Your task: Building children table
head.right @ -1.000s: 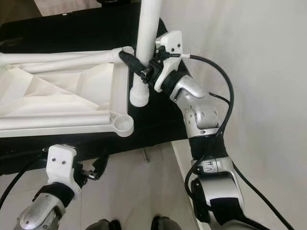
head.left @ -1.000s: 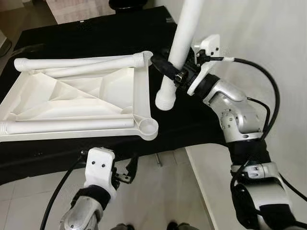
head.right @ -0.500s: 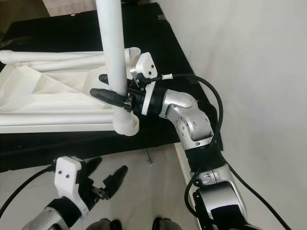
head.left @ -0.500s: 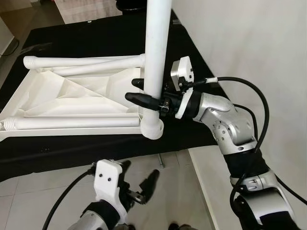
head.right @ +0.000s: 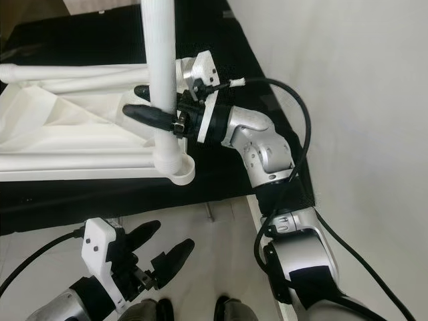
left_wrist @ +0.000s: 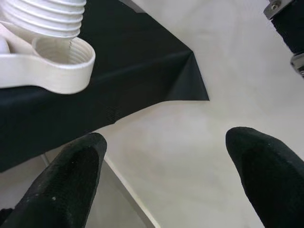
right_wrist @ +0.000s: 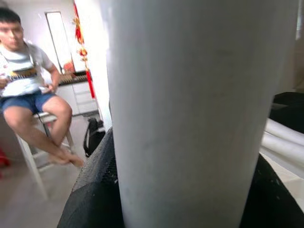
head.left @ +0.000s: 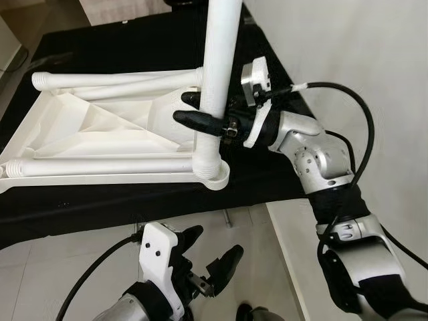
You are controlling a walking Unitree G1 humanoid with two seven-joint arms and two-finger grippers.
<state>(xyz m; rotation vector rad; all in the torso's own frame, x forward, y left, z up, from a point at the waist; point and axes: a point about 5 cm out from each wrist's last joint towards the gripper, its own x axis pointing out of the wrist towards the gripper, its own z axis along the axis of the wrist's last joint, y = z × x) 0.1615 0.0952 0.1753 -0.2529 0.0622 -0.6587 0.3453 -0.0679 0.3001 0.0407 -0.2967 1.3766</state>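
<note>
1. The right claw [head.left: 200, 115] is pinching the white table leg [head.left: 217, 73] and holding it straight up.
2. A second ago the leg was hanging in the air, tilted and off to the side of the corner socket [head.left: 219, 176]. Half a second ago it was swinging over the socket. Now its ribbed bottom end is hanging right above the socket, at the near corner of the white table top [head.left: 100, 137].
3. The table top is lying upside down on the black bench [head.left: 134, 47]. Three more legs [head.left: 107, 81] are lying flat on it, two along its far edge and one along its near edge.
4. In the left wrist view the ribbed end [left_wrist: 45, 16] is hanging just above the ring of the socket, not inside yet.
5. So I think the leg is lined up, and the next job is turning or pushing it in.
6. The left claw [head.left: 214, 264] is spread wide open and holding nothing. It is near the socket, just in front of the bench edge, maybe to help.
7. A person [right_wrist: 26, 71] is sitting on a chair far behind the leg.
</note>
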